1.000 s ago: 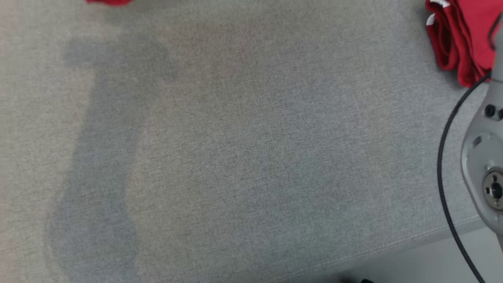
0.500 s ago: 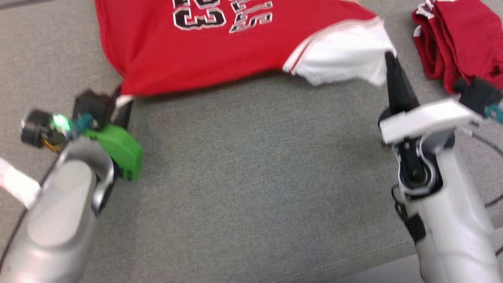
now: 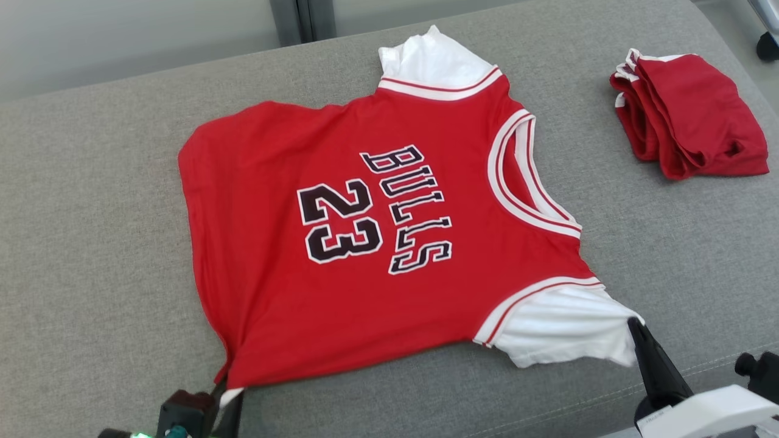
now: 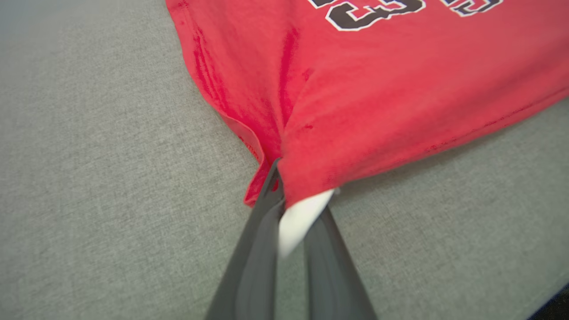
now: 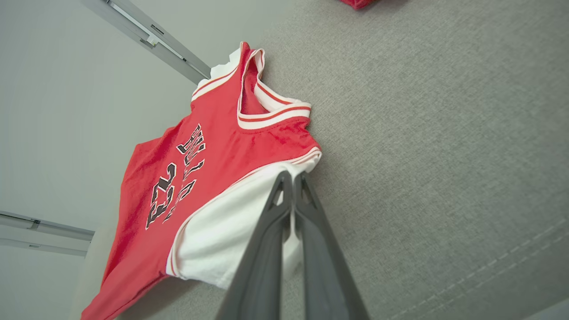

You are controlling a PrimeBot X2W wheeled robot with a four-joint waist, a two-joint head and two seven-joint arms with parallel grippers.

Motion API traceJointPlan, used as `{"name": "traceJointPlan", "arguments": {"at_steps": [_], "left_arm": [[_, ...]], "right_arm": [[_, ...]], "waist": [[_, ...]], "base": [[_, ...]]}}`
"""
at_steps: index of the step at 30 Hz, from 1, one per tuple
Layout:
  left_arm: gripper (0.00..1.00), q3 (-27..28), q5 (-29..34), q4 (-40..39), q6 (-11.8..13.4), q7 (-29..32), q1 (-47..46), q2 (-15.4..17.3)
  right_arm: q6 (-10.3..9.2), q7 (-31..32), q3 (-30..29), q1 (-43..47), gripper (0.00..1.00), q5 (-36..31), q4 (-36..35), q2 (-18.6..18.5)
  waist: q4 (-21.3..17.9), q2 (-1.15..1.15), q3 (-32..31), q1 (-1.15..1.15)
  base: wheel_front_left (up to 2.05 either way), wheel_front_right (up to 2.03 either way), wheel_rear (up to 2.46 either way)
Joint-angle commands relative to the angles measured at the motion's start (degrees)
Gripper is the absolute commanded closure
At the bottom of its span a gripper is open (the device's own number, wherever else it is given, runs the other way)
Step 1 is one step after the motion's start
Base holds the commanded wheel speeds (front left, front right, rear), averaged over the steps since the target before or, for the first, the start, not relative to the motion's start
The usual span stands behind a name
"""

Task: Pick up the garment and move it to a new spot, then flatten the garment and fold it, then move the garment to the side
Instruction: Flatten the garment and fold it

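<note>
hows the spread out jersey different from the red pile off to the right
The jersey lies spread open, showing BULLS 23; the folded pile is stacked in layers, no print showing. The jersey covers far more area than the folded pile. The left gripper and right gripper each pinch a near corner of the jersey; the folded pile is untouched. Both are red with white trim, on the grey cushion.

Left hand [image 4: 284, 198] and right hand [image 5: 291, 180] each pinch the garment [image 3: 365, 310] at its near edge.
</note>
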Motion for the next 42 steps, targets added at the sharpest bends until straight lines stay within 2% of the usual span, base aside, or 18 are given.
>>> {"name": "traceJointPlan", "arguments": {"at_steps": [1, 4, 8, 16, 21, 25, 31, 32, 33, 34, 35, 38, 42], "left_arm": [[1.0, 0.2, -0.9, -2.0, 1.0, 0.7, 2.3, 0.2], [1.0, 0.0, -1.7, -6.7, 2.1, 2.5, 5.7, 0.9], [1.0, -0.3, -2.2, -10.5, 2.0, 5.8, 5.8, 2.0], [1.0, -2.2, -3.7, -12.7, -3.2, 17.3, -2.8, 5.4], [1.0, -1.1, -8.2, -12.4, -5.6, 24.2, -9.4, 5.2], [1.0, -1.1, -12.1, -11.9, -8.5, 30.7, -15.1, 5.5], [1.0, -1.0, -14.1, -7.9, -10.9, 36.7, -22.5, 6.0], [0.79, -1.0, -14.3, -7.2, -11.1, 37.2, -23.3, 5.9], [0.44, -0.9, -14.4, -6.4, -11.3, 37.4, -24.2, 5.8], [0.0, -0.9, -14.4, -5.8, -11.3, 37.6, -24.6, 5.8], [0.0, -0.9, -14.5, -5.2, -11.5, 37.6, -24.8, 5.9], [0.0, -0.1, -14.7, -5.6, -10.8, 35.7, -23.1, 6.0], [0.0, 2.8, -15.1, -8.7, -7.7, 31.2, -17.4, 7.1]], "right_arm": [[-0.01, 0.8, -0.9, 1.9, 1.0, 0.3, -1.3, -0.1], [-0.01, 2.7, -2.6, 4.8, 1.0, 0.4, -3.9, 0.0], [-0.01, 4.3, -4.3, 3.2, 1.0, 1.0, -5.2, 0.0], [-0.01, 10.4, -5.1, -7.8, 1.0, -3.5, -1.6, 0.0], [-0.01, 14.7, -5.1, -16.8, 1.0, -8.2, 2.3, 0.1], [-0.01, 17.9, -4.1, -24.3, 1.0, -12.1, 6.3, 0.0], [-0.01, 19.5, -2.8, -32.6, 1.0, -16.9, 13.6, -0.7], [-0.01, 19.3, -2.6, -33.6, 1.0, -17.5, 14.6, -0.8], [-0.01, 18.9, -2.1, -34.6, 0.98, -18.0, 15.8, -0.8], [-0.01, 18.4, -1.5, -35.4, 0.23, -18.5, 16.5, -1.1], [-0.01, 17.2, -1.5, -36.2, 0.0, -18.9, 17.2, -1.3], [-0.01, 14.3, -0.8, -36.7, 0.0, -19.7, 17.8, -1.8], [-0.01, 10.7, -1.2, -33.5, 0.0, -19.2, 15.2, -3.8]], "waist": [[0.3, 0.0, -0.3, 0.0], [0.4, 0.0, -0.5, 0.0], [0.4, 0.0, -0.7, 0.0], [0.5, 0.0, 1.4, 0.0], [0.7, 0.0, 3.3, 0.0], [0.8, 0.0, 5.0, 0.0], [1.1, 0.0, 6.4, 0.0], [1.1, 0.0, 6.4, 0.0], [1.0, 0.0, 6.5, 0.0], [0.9, 0.0, 6.5, 0.0], [0.8, 0.0, 6.5, 0.0], [0.7, 0.0, 6.1, 0.0], [0.8, 0.0, 5.3, 0.0]], "base": [[0.0, 0.0, 0.0], [0.0, 0.0, 0.0], [0.0, 0.0, 0.0], [0.0, 0.0, 0.0], [0.0, 0.0, 0.0], [0.0, 0.0, 0.0], [0.0, 0.0, 0.0], [0.0, 0.0, 0.0], [0.0, 0.0, 0.0], [0.0, 0.0, 0.0], [0.0, 0.0, 0.0], [0.0, 0.0, 0.0], [0.0, 0.0, 0.0]]}}
